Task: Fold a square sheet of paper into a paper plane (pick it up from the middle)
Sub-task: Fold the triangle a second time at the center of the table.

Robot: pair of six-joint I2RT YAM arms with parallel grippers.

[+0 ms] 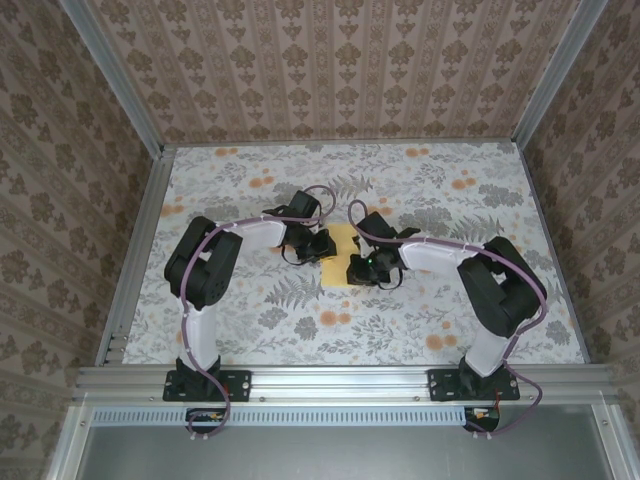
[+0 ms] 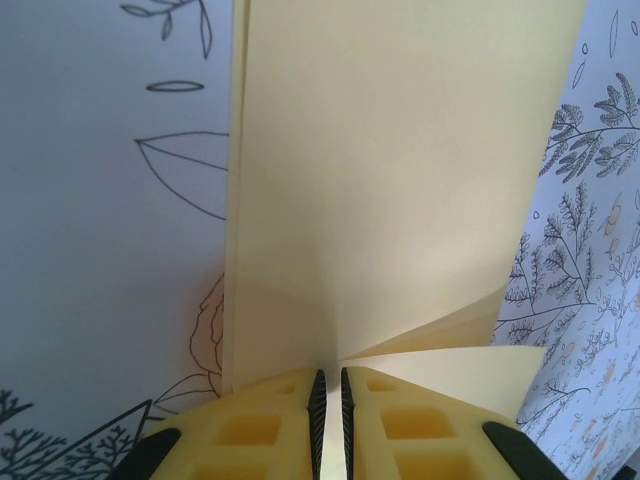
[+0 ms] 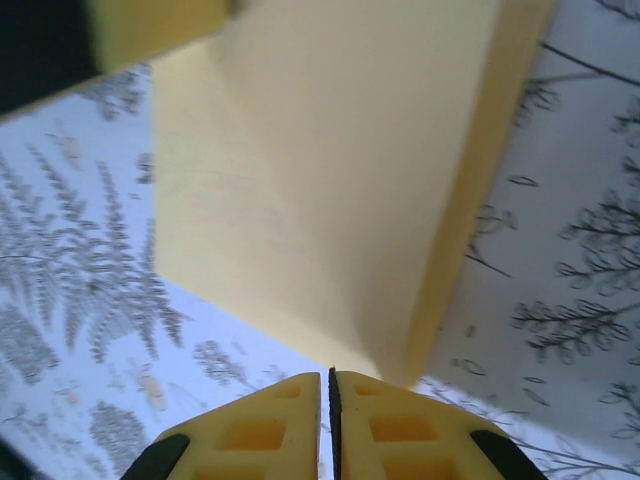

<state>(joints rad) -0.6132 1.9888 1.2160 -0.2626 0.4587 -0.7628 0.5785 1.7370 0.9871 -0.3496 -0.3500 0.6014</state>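
Square sheet of paper (image 1: pixel 338 272), creased into layers, is found mid-tabletop (image 1: pixel 250 330) between 2 claws. Left claw (image 2: pixel 330 376) is slightly open at its folded edge. Right claw (image 3: pixel 328 380) is nearly closed at its corner; a pinch cannot be confirmed.

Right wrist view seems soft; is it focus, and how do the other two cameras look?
Right wrist: blurred throughout, sheet of paper edges and cloth prints smeared, no glare. Left wrist: sharp, paper layers and leaf outlines crisp. Top external: evenly lit, paper small in frame.
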